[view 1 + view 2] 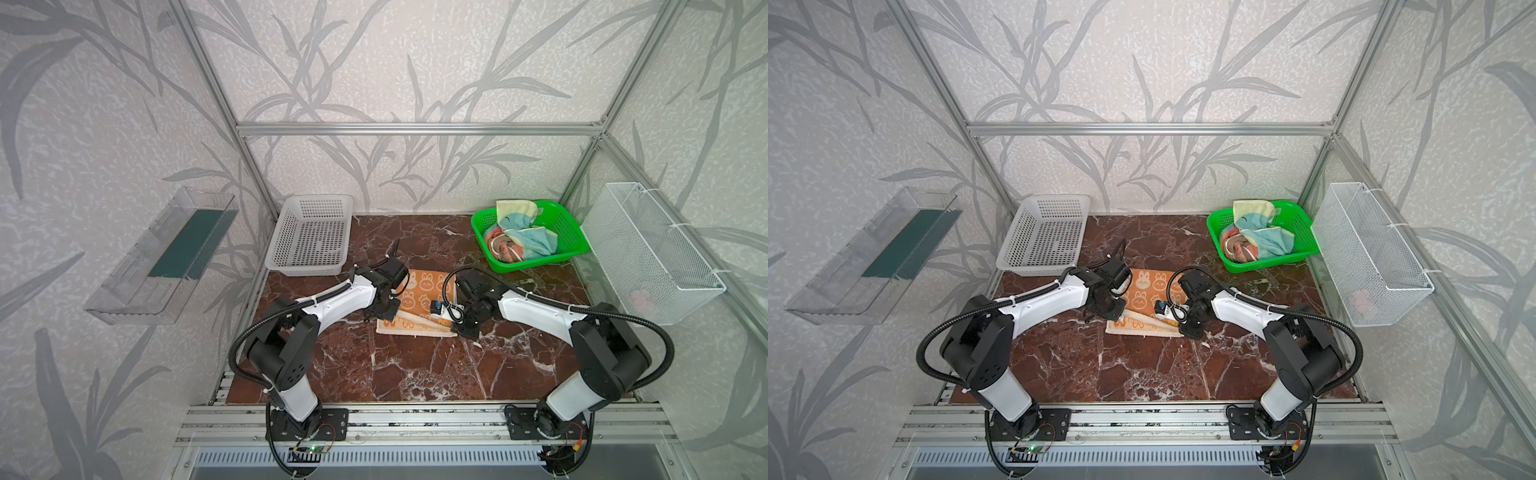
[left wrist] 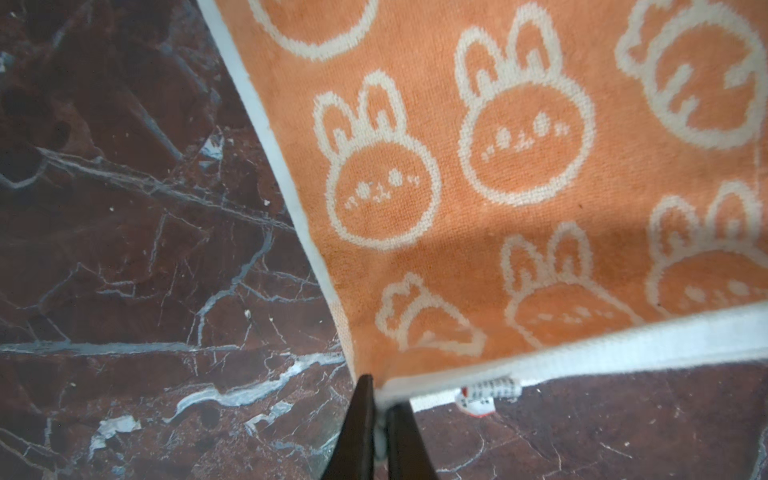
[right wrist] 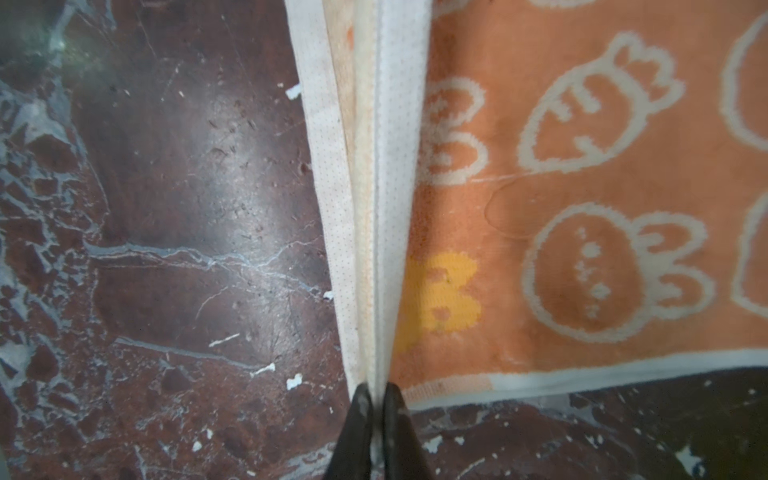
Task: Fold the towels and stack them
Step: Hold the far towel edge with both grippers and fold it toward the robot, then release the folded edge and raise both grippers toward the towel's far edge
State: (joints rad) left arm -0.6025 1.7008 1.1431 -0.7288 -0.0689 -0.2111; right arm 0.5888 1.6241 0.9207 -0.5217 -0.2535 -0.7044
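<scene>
Mid-frame, left jaws and right jaws each pinch the white hem of the orange bunny-print terry towel on the brown marble desk.

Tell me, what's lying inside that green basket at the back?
Two crumpled towels lie in the green basket: a yellow-and-teal towel on top, a salmon-pink towel partly tucked beneath it. They cover much of the basket floor, so anything underneath is hidden.

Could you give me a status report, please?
Left claw, right claw: each shut on a corner of the orange bunny towel. Towel partly folded on table. Other towels bunched in green basket; nothing blocking.
</scene>
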